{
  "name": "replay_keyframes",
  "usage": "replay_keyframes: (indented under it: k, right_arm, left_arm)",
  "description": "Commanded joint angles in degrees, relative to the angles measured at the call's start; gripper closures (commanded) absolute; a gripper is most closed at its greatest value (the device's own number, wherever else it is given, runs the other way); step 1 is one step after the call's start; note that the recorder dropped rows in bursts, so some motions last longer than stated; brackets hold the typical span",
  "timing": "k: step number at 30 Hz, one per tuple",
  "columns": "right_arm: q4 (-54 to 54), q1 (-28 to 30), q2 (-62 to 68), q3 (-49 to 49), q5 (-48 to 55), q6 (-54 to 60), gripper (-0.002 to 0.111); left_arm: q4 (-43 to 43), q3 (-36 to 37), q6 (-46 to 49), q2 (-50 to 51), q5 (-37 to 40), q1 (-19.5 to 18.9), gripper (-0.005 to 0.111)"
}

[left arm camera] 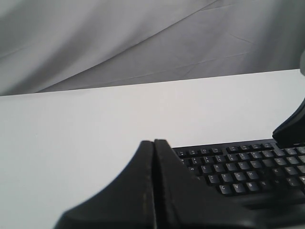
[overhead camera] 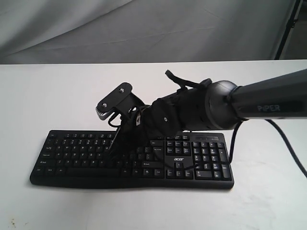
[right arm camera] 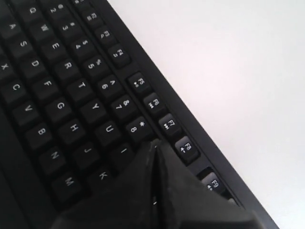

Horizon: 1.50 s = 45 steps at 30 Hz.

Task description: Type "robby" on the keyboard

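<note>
The black keyboard (overhead camera: 72,154) with white legends and an "acer" logo lies flat on the white table, number pad to the right. My right gripper (overhead camera: 112,145) reaches across from the right and points down onto the letter keys, its fingers pressed together. In the right wrist view the right gripper's tip (right arm camera: 153,144) sits just past the I and 8 keys of the keyboard (right arm camera: 57,86), covering the keys beyond them. My left gripper (left arm camera: 153,142) is shut with nothing in it and hangs off the left end of the keyboard (left arm camera: 238,168); the exterior view does not show it.
The white table (overhead camera: 43,91) extends around the keyboard on all sides. A grey cloth backdrop (overhead camera: 144,28) hangs behind it. A black cable (overhead camera: 288,148) trails off the right arm (overhead camera: 268,103), and a dark stand leg (overhead camera: 290,24) is at the far right.
</note>
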<state>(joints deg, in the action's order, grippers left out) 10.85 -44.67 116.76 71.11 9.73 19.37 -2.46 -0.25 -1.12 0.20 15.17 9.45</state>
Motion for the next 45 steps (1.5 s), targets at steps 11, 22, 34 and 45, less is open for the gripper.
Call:
replay_keyframes:
  k: [11, 22, 34, 45]
  right_arm:
    - [-0.20, -6.61, -0.77, 0.31, -1.94, 0.49, 0.108]
    - [2.43, -6.74, 1.68, 6.20, 2.94, 1.16, 0.108]
    - [4.50, -8.68, 5.42, 6.31, 0.29, 3.13, 0.108]
    - [4.50, -8.46, 5.42, 6.31, 0.54, 4.62, 0.108]
  left_arm:
    - [-0.27, 0.25, -0.16, -0.20, -0.31, 0.36, 0.107]
    - [-0.27, 0.25, -0.16, -0.20, -0.31, 0.36, 0.107]
    - [-0.27, 0.25, -0.16, -0.20, -0.31, 0.36, 0.107]
    - [-0.27, 0.25, -0.16, -0.20, -0.31, 0.36, 0.107]
